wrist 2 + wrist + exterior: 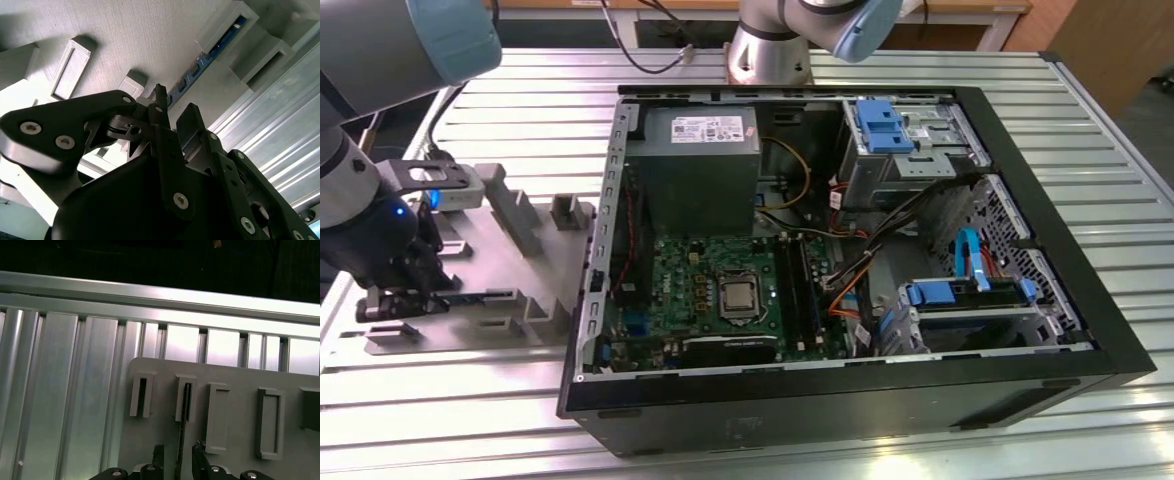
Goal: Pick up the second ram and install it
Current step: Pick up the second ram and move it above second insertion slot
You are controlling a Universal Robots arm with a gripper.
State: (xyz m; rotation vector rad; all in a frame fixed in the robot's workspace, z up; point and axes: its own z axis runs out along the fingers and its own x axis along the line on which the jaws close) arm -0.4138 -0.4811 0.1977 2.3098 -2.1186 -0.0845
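A ribbed aluminium table [480, 400] is carrying everything here. A grey fixture plate [480, 265] is lying near the table's edge on the exterior view's left. Over the near corner of that plate the arm is holding its gripper [390, 300] low, pointing down among the plate's raised blocks. Toward the exterior view's right, an open computer case [854, 400] is lying on its side with the motherboard [720, 270] facing up, well apart from the gripper.

In the first wrist view the second ram [181, 440] is standing on its long edge on the plate. One end is sitting in a slotted block [178, 395], and the long axis is running from that block straight in between the tips of the gripper [179, 462]. The fingers [158, 455] are standing apart, one facing each flat side of the stick. A sliver of grey plate is showing on both sides, so they are straddling the stick rather than clamping it, and nothing is in their hold.

The second wrist view is agreeing: the second ram [220, 47] is running along its slot toward the gripper [175, 107]. The fingers' closing line is crossing the stick's long axis squarely, flat faces toward the pads. By my reading, the grasp is lined up but not yet made, and the stick is seated in its fixture.
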